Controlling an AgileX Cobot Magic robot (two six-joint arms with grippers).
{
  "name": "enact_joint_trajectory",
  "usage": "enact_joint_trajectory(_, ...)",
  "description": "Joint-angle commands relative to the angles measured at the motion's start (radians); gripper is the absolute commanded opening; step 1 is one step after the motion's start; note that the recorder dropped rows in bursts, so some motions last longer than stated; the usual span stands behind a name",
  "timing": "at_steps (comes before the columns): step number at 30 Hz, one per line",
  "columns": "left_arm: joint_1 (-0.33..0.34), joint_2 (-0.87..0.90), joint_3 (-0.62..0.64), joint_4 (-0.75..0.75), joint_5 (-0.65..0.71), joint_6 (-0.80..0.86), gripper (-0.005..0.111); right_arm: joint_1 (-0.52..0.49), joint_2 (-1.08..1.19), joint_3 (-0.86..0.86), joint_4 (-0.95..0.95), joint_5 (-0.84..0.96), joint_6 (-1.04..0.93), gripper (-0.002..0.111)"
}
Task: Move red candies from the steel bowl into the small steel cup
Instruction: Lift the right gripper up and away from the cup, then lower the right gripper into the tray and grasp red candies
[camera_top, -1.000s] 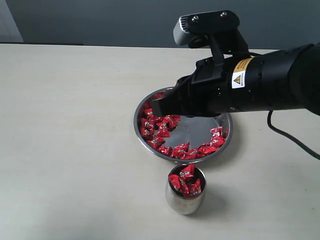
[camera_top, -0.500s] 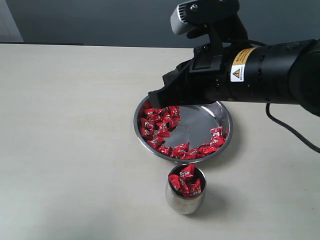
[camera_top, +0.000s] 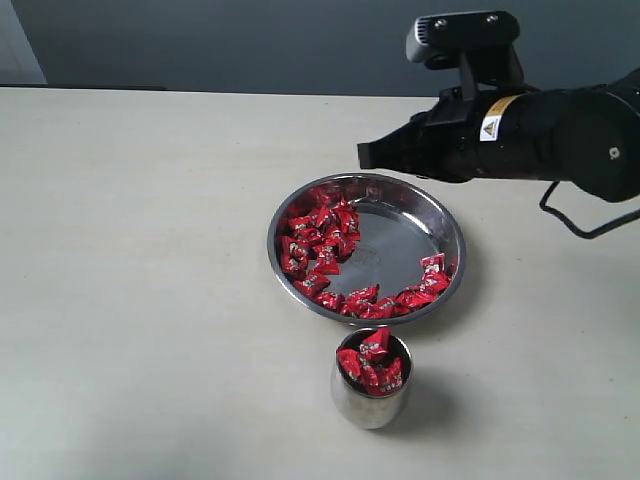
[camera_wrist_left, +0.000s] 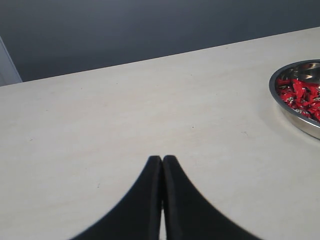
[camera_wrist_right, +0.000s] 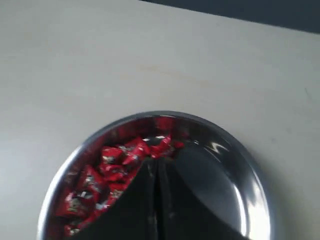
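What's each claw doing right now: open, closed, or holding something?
Left claw: closed, holding nothing.
Right claw: closed, nothing visibly held between its tips.

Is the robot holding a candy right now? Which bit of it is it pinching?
No candy shows in either tool. The right tool is shut above the steel bowl with bare tips; the left tool is shut too.

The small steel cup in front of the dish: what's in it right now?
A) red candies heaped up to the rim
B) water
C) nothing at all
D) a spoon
A: the small steel cup has red candies piled up to its rim, as seen in the exterior view.
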Motion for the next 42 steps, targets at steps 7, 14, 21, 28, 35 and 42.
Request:
enact_joint_trajectory(7,-0.005,-0.004,-0.001,-0.001,-0.006,-0.006,0.0,-0.076,0.043,0.002,-0.003,0.0,0.003,-0.001)
enact_joint_trajectory(14,-0.005,-0.004,-0.001,-0.001,-0.006,-0.006,0.0,-0.096,0.119,0.0,-0.01,-0.003,-0.002,0.003)
enact_joint_trajectory(21,-0.005,-0.004,-0.001,-0.001,-0.006,-0.006,0.0,-0.096,0.229,0.0,-0.065,0.0,-0.006,0.031)
enact_joint_trajectory(28,-0.005,-0.004,-0.001,-0.001,-0.006,-0.006,0.0,-0.096,0.36,-0.082,-0.063,-0.068,-0.006,0.033)
enact_joint_trajectory(35,-0.005,-0.004,-0.001,-0.001,-0.006,-0.006,0.0,-0.055,0.469,-0.297,-0.063,0.119,-0.006,0.036)
enact_joint_trajectory(42,-0.005,-0.004,-0.001,-0.001,-0.006,-0.006,0.0,-0.014,0.599,-0.447,0.184,0.239,-0.174,0.037)
